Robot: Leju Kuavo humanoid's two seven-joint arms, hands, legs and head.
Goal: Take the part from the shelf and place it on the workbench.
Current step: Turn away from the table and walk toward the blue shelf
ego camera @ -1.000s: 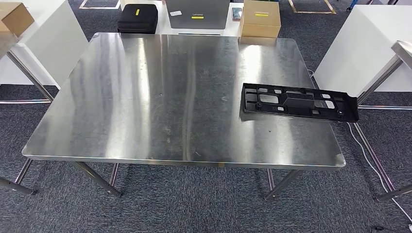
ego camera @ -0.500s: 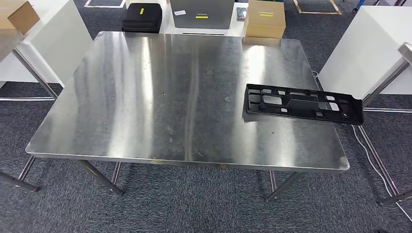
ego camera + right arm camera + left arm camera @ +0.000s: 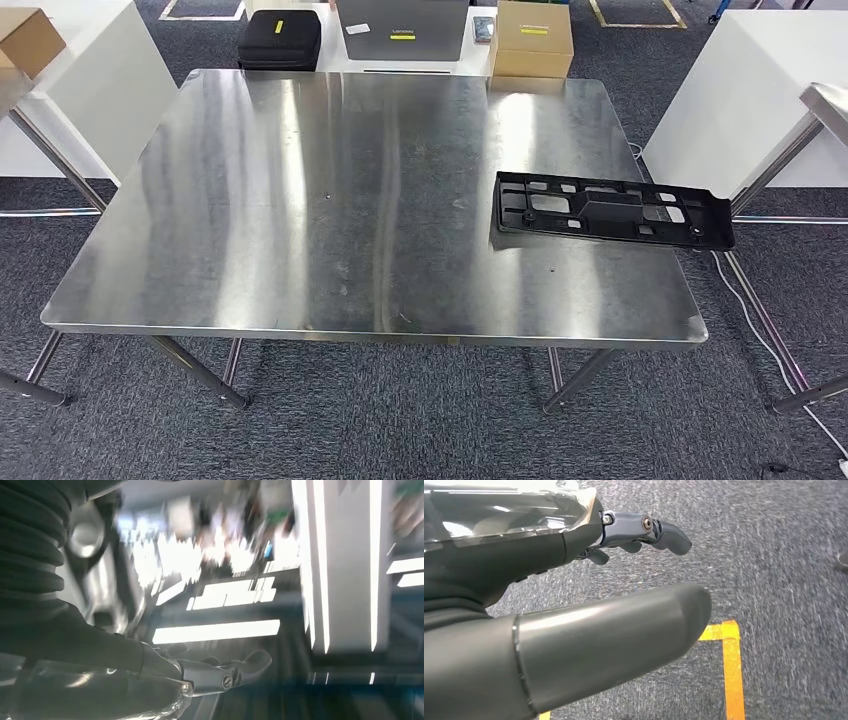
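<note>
Camera shifted since earlier frame; black part (image 3: 612,208) unmoved at steel workbench (image 3: 300,220) right edge. Cardboard box (image 3: 533,38) and black case (image 3: 279,38) behind. Left hand (image 3: 574,605) released, empty; right hand (image 3: 150,675) finger state unclear.

The left hand (image 3: 589,595) holds nothing, its thick grey thumb (image 3: 614,635) stretched out apart from the darker fingers (image 3: 659,530), over grey carpet (image 3: 784,570) (motion-blurred) with a yellow tape corner (image 3: 729,660) just past the thumb tip.

The part (image 3: 612,210) lies flat on the surface (image 3: 330,220) at three o'clock, overhanging its right edge. Behind the surface, at twelve o'clock, sit a case (image 3: 280,40), a laptop (image 3: 403,30) and a box (image 3: 533,40).
</note>
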